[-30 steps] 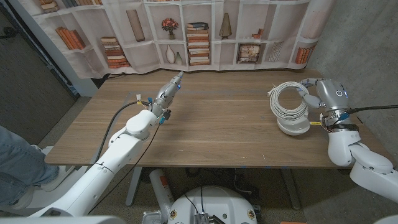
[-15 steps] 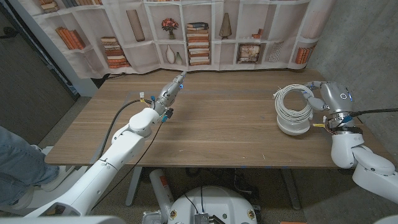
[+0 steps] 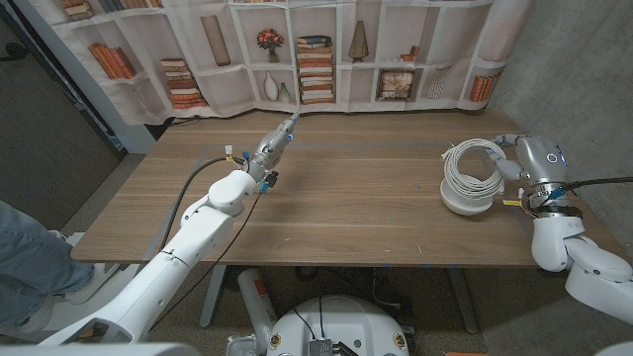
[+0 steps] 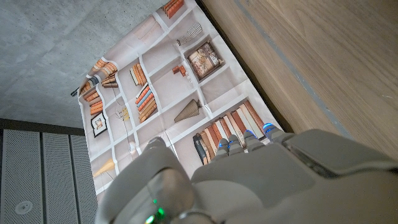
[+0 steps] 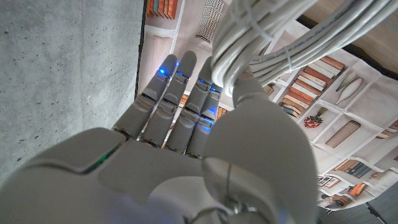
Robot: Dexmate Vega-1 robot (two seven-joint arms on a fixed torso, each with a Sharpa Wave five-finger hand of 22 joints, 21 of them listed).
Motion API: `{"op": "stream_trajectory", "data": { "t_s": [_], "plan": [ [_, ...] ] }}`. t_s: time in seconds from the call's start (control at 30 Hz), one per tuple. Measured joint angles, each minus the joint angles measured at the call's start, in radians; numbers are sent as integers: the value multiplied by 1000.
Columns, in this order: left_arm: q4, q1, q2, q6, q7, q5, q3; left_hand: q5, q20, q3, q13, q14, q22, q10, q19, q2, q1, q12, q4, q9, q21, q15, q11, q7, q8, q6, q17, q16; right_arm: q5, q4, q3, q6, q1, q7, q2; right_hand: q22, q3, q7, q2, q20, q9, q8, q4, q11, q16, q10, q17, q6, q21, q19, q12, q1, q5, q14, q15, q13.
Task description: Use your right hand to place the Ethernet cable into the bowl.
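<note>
The right hand (image 3: 522, 163) has carried the Ethernet cable (image 3: 472, 166) rightward and lower; its fingers still pinch the coil, which now sits over the bowl (image 3: 467, 201) on the counter's right. Release looks next.

— What changed on the right side of the head view?

— The robot's white right hand (image 3: 526, 163) moved toward the right edge and a little lower, carrying the coiled white Ethernet cable (image 3: 472, 168) with it.

— And the coil against the shallow white round bowl (image 3: 467, 201)?

— A second before, it stood slightly left of the bowl's middle, with its loop reaching past the bowl's left rim. It ended lower and further right, over the bowl.

— Anything at centre left?

— The white left hand (image 3: 274, 146) crept up and right, fingers nearing the table's far edge.
</note>
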Motion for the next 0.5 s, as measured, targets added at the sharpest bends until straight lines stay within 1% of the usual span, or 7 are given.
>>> {"op": "stream_trajectory", "data": {
  "t_s": [0.1,0.2,0.5],
  "plan": [
    [3,-2,-3,0,-1,1,2,0,0,-4,0,0,0,0,0,0,0,0,-4,0,0,0,0,0,0,0,0,0,5,6,-4,-7,-1,-1,-2,0,0,0,1,0,0,0,0,0,0,0,0,0,0,0,0,-1,-1,0,0,0],
    [5,-4,-4,0,-3,2,4,0,0,-4,0,0,0,0,0,0,0,0,-4,0,0,0,0,0,0,0,0,0,8,10,-11,-12,0,-2,-3,0,-4,0,1,0,0,0,4,0,0,0,0,0,0,0,0,-1,-1,0,0,-1],
    [11,-6,-8,0,-7,2,7,0,0,-4,0,0,0,0,0,0,0,0,-4,0,0,0,0,0,0,0,0,0,12,21,-40,-29,16,1,-6,5,-4,0,4,0,0,2,4,0,0,0,0,0,0,0,-4,-4,-1,0,0,0]
  ]
}}
